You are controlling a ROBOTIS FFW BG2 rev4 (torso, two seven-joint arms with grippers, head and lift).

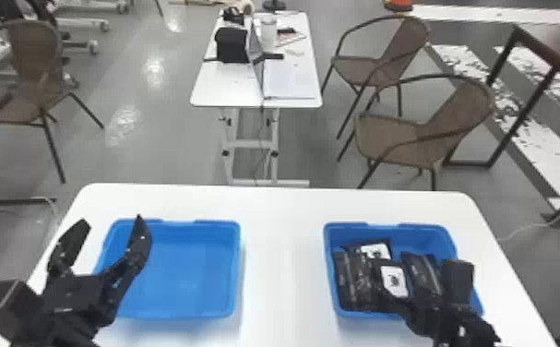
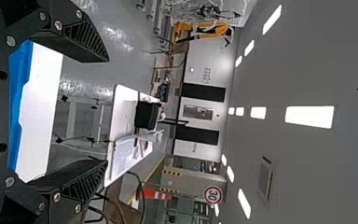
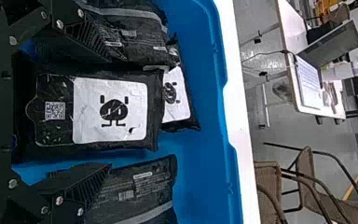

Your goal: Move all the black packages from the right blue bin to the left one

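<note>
A smooth white table (image 1: 283,277) held two blue, round-cornered containers, the left bin (image 1: 191,277) and right bin (image 1: 389,227). The left gripper (image 1: 111,222) hung wide near the left bin; the right gripper (image 1: 419,278), also wide, was at the right bin, among wrinkled, glossy black packages (image 1: 352,284).

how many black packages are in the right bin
4 visible in the right blue bin: left package, back package, middle package, right package; more may be hidden underneath
</note>
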